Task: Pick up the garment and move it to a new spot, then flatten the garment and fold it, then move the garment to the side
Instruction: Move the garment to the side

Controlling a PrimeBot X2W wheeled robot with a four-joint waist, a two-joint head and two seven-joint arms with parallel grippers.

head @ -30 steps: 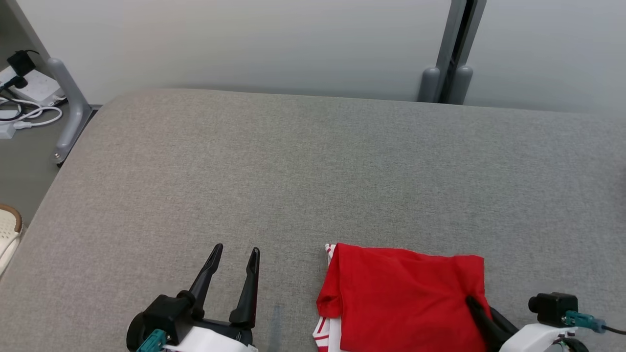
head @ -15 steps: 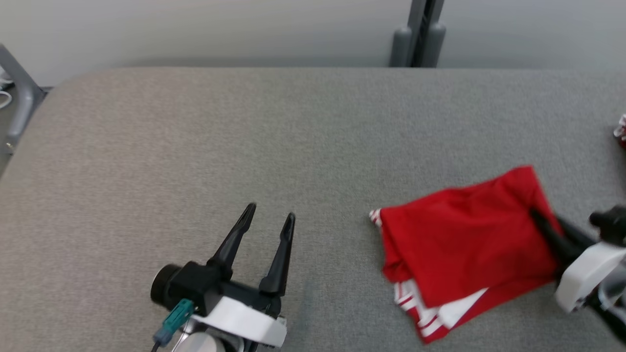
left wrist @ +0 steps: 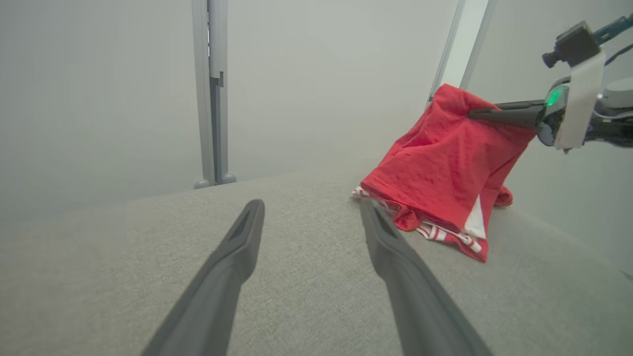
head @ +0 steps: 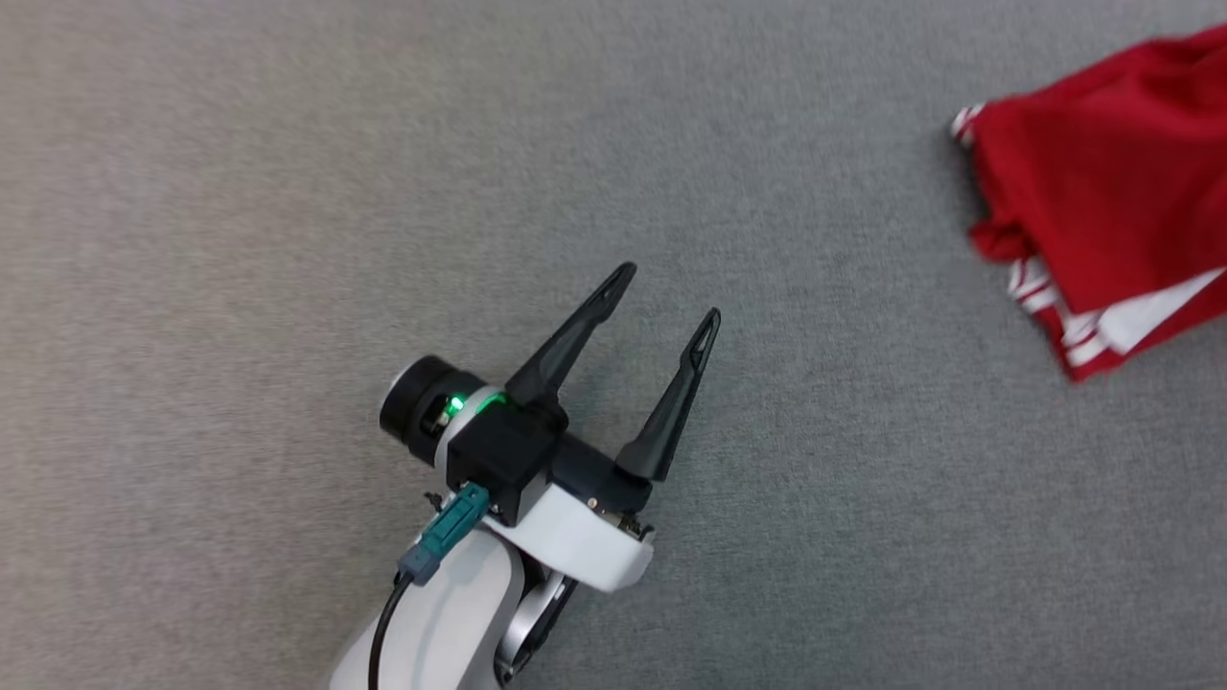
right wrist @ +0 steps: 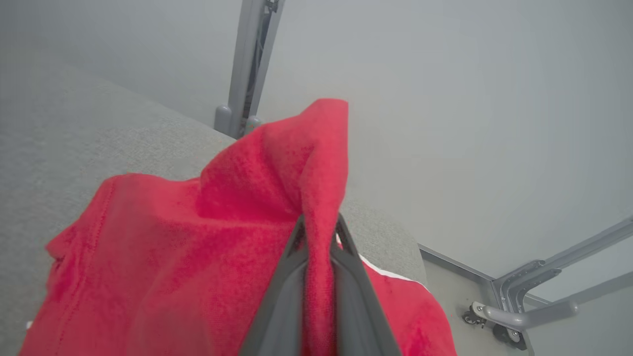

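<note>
A red garment [head: 1122,182] with white stripes along its hem sits at the upper right corner of the head view, cut off by the frame edge; it is folded, with the striped edge and a white inner layer showing at its lower left; in the left wrist view the garment [left wrist: 445,168] is lifted by one upper corner, so its long axis slants from that raised corner down to the table, where its lower striped edge rests; no brand, label or writing can be read on it

The right gripper [left wrist: 474,113] has its two dark fingers pressed together on the raised corner; in the right wrist view the red cloth [right wrist: 198,247] rises in a fold from between the fingers of that gripper [right wrist: 319,222] and spreads down to the left

The left gripper [head: 669,295] hovers over bare table well apart from the garment, its fingers spread wide and holding nothing; a green light glows on its wrist; in its own view the two fingers [left wrist: 311,206] point toward the far edge of the table

The table [head: 288,192] is covered in grey woven fabric; behind it are pale grey wall panels joined by a grey upright post [left wrist: 212,94]; a grey metal frame [right wrist: 519,311] stands on the floor past the table's corner
</note>
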